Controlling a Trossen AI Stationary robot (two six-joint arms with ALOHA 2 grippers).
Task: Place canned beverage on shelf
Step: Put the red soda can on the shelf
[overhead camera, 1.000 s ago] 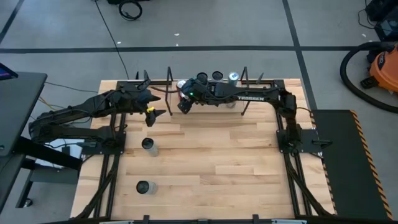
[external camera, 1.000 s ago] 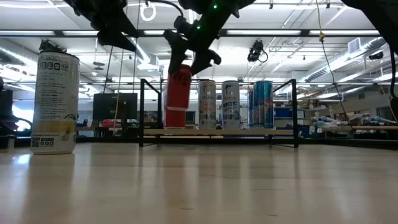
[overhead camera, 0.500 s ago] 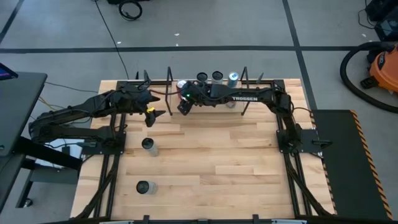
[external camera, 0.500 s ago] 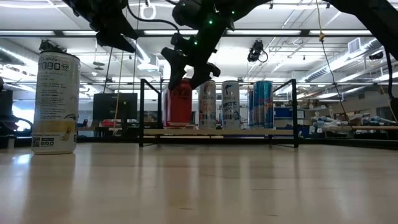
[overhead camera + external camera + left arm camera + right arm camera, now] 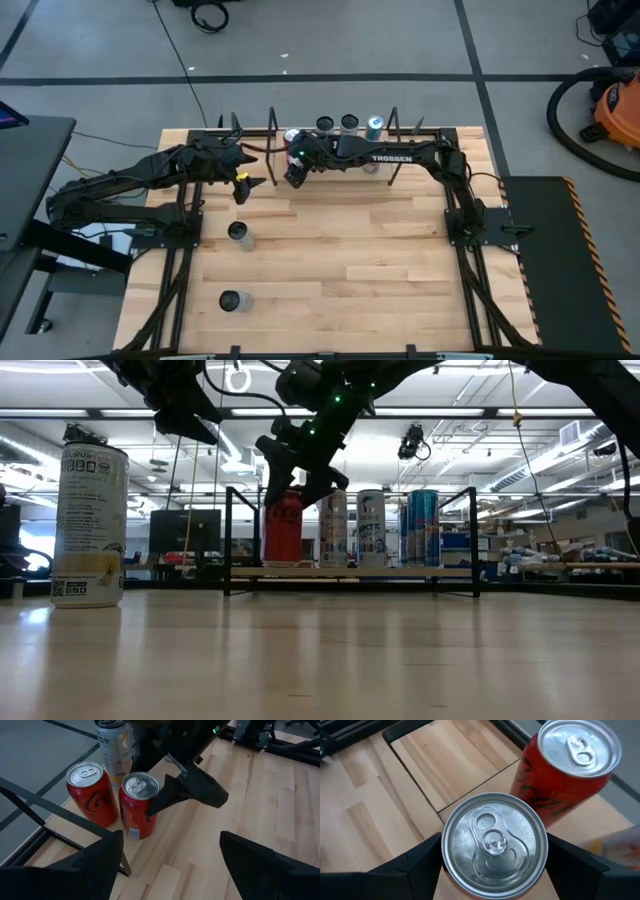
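At the left end of the shelf [image 5: 350, 572], the right hand [image 5: 167, 790] grips a red can [image 5: 138, 805] from both sides, fingers closed on its body just below the rim. This can stands upright, with its base apparently on or just above the wooden platform. A second red can [image 5: 91, 792] stands just beside it, with a pale can [image 5: 116, 745] close behind. Three further cans fill the rest of the row in the low view.

The left hand [image 5: 243, 168] waits above the desk [image 5: 340, 260] just to the left of the shelf, fingers spread wide and holding nothing. Two more cans [image 5: 236, 232] remain on the desk, well apart from the shelf.

Risks at this stage:
- Release: if the base is not fully seated, opening the fingers may rock or drop the can.
- Withdrawal: the neighbouring red can sits very near, so a finger opening or retreating sideways may knock it over.
- Frame: the black rod frame [image 5: 229, 540] stands near; a careless exit path may strike it and shake the row.
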